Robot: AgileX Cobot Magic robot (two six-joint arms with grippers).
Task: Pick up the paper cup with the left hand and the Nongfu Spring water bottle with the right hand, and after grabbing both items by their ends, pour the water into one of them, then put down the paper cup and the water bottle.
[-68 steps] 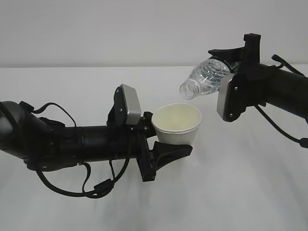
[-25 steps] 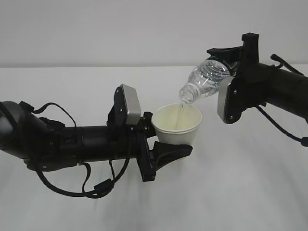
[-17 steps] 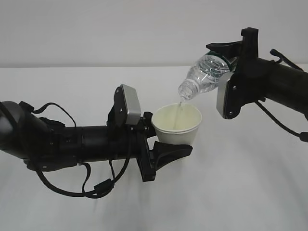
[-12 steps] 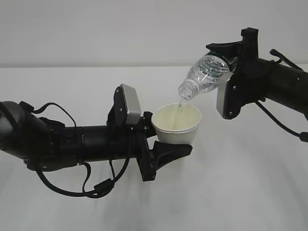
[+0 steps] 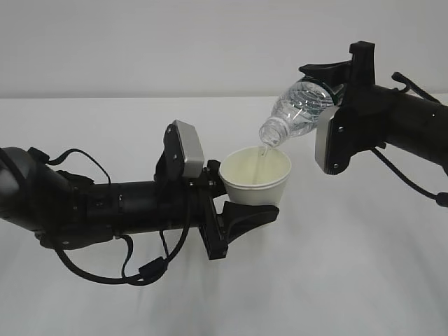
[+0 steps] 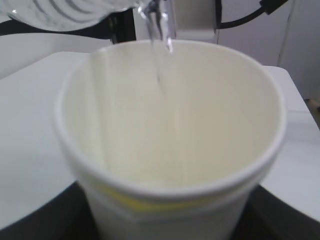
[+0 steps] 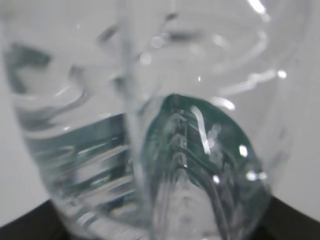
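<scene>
Water [image 5: 262, 155] runs in a thin stream from the tilted bottle [image 5: 297, 112] into the cup [image 5: 255, 175], both held above the white worktop [image 5: 350, 266]. Exterior view: the left end effector [image 5: 234, 203] grips the cup upright; the right end effector [image 5: 329, 87] grips the bottle's base end. Left wrist view: the stream [image 6: 162, 35] falls inside the cup [image 6: 170, 150]. Right wrist view: the bottle [image 7: 150, 140] fills the frame, clamped.

Legible text: none | Nongfu Spring water bottle [image 5: 297, 112]: no lettering can be made out; green tint blurred in right wrist view | paper cup [image 5: 253, 178]: plain, unprinted | grey wrist blocks: unmarked
</scene>
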